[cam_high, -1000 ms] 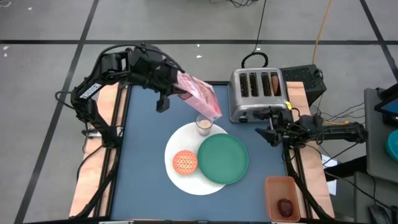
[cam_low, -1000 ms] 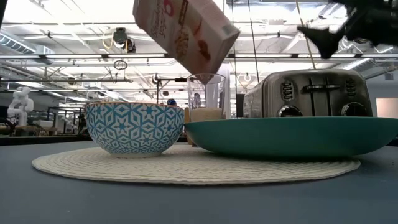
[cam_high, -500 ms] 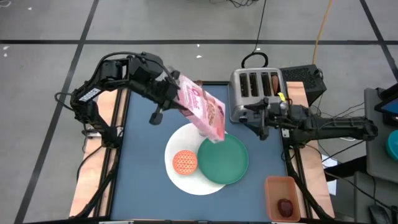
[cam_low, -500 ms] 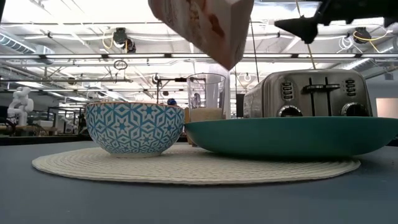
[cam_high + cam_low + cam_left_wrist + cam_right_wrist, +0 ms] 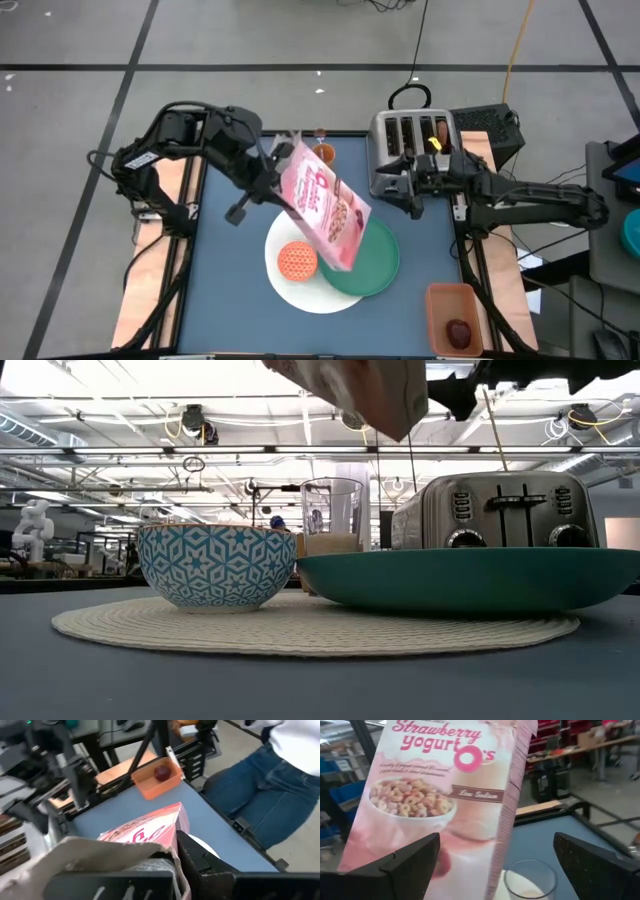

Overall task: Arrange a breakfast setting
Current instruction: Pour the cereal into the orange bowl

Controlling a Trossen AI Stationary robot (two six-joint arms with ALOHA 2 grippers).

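While the pink cereal box point(image 5: 326, 213) is being pinched by the left claw point(image 5: 268, 178) and tilted over the small orange bowl point(image 5: 297, 260) and smaller green plate point(image 5: 378, 268) on the large white round placemat point(image 5: 290, 287) at mid-desk, the milk glass point(image 5: 527, 879) is being faced by the spread right claw point(image 5: 412, 194) beside the toaster point(image 5: 405, 140) at the desk's far right edge.

White placemat: large white round woven placemat lying flat mid-tabletop.
Green plate: smaller round green plate point(image 5: 380, 262) overlapping it.
Bowl: small patterned orange-lined bowl point(image 5: 297, 260) sitting upright on it.
Glass: clear milk glass point(image 5: 332, 516) standing behind.
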